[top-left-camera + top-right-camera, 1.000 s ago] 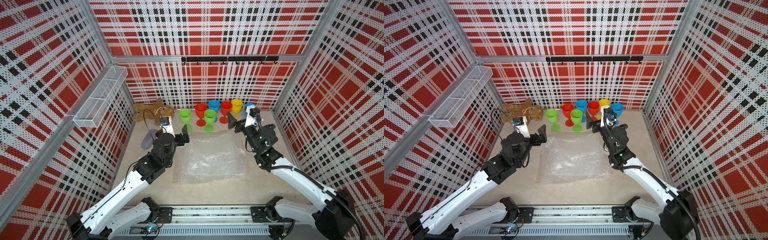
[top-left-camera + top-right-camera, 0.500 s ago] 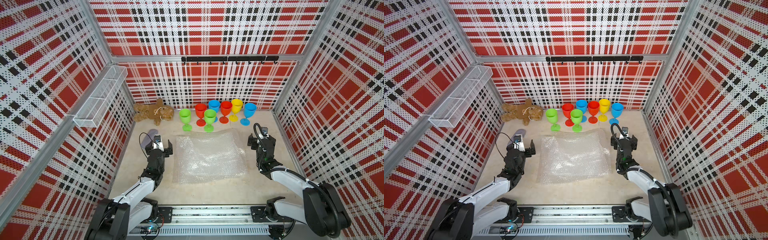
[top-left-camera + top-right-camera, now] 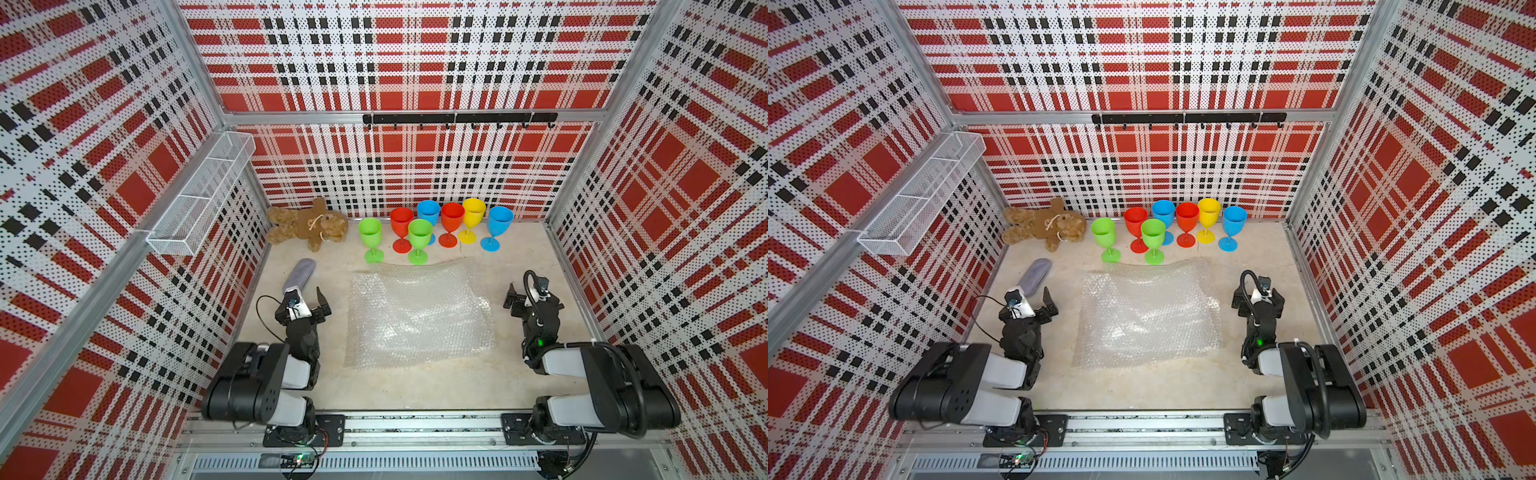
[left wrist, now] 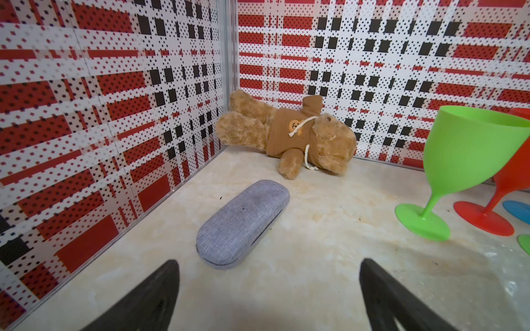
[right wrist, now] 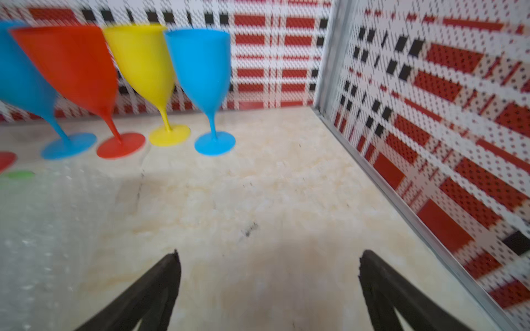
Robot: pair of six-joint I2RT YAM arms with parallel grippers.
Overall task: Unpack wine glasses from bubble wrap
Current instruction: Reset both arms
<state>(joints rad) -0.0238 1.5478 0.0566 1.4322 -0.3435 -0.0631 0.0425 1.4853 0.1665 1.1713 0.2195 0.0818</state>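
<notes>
Several wine glasses stand upright in a row by the back wall, from a green one (image 3: 370, 239) to a blue one (image 3: 500, 224), with red (image 3: 1187, 224) and yellow (image 5: 143, 63) between. The bubble wrap (image 3: 419, 316) lies flat and empty mid-floor in both top views (image 3: 1148, 316). My left gripper (image 3: 305, 302) (image 4: 269, 266) is open, above the floor left of the wrap, facing the grey pouch. My right gripper (image 3: 531, 291) (image 5: 269, 258) is open over bare floor right of the wrap. Neither holds anything.
A brown teddy bear (image 3: 309, 224) lies in the back left corner. The grey pouch (image 4: 243, 223) lies just ahead of my left gripper. A white wire basket (image 3: 199, 195) hangs on the left wall and a black hook rail (image 3: 457, 119) on the back wall.
Both arms have drawn back from the row of wine glasses and folded low on either side of the bubble wrap. Both grippers stayed open.
</notes>
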